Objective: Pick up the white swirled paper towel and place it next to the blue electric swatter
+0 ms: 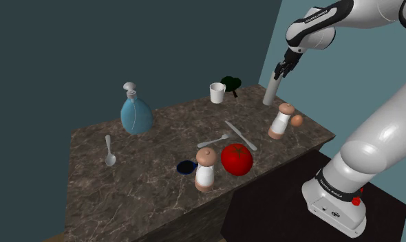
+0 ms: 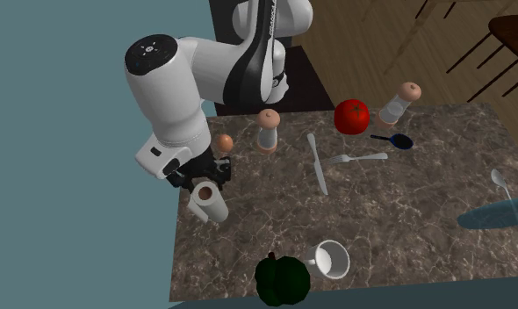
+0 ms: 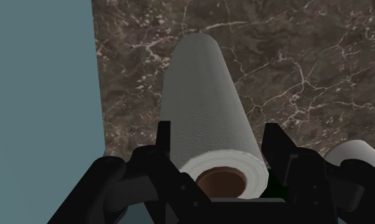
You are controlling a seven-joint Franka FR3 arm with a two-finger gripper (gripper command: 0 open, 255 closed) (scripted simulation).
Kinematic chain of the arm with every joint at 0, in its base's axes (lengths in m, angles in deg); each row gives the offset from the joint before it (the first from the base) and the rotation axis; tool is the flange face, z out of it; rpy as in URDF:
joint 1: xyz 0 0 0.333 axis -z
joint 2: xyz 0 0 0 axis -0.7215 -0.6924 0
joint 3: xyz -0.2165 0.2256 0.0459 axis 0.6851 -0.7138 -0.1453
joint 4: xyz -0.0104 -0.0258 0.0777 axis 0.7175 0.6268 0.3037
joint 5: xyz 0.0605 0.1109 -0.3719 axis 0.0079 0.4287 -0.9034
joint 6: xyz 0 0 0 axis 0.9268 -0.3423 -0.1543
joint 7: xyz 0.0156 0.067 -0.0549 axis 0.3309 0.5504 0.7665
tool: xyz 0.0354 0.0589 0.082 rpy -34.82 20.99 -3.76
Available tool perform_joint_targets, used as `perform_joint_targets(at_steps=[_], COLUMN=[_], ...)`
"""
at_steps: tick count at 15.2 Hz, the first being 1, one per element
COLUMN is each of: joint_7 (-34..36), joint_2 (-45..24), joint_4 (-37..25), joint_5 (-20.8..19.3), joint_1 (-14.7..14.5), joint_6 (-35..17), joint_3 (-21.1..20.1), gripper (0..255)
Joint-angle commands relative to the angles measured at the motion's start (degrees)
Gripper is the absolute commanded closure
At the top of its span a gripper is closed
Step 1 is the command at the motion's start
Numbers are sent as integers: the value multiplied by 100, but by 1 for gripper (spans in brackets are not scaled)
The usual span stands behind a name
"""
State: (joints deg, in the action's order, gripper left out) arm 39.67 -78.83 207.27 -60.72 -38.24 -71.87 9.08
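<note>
Your paper towel [image 3: 208,102] stands upright about midway along the desk's short side, right at the edge. The gripper [image 3: 217,137] sits over its top end, and the fingers [image 3: 164,143] are open around the roll, one on each side. A shaker [image 1: 282,120] and an egg [image 1: 297,119] stand near it; the blue swatter [image 1: 186,167] lies well apart, beside the tomato [image 1: 237,159]
</note>
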Motion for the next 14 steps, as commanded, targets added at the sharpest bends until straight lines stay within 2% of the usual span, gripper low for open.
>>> perform_joint_targets(at_steps=[1, 14], joint_7=[0, 257], joint_2=[-3, 384], joint_4=[3, -568], joint_5=[0, -286], joint_1=[0, 11], joint_6=[1, 905], joint_3=[0, -54], gripper=[255, 255])
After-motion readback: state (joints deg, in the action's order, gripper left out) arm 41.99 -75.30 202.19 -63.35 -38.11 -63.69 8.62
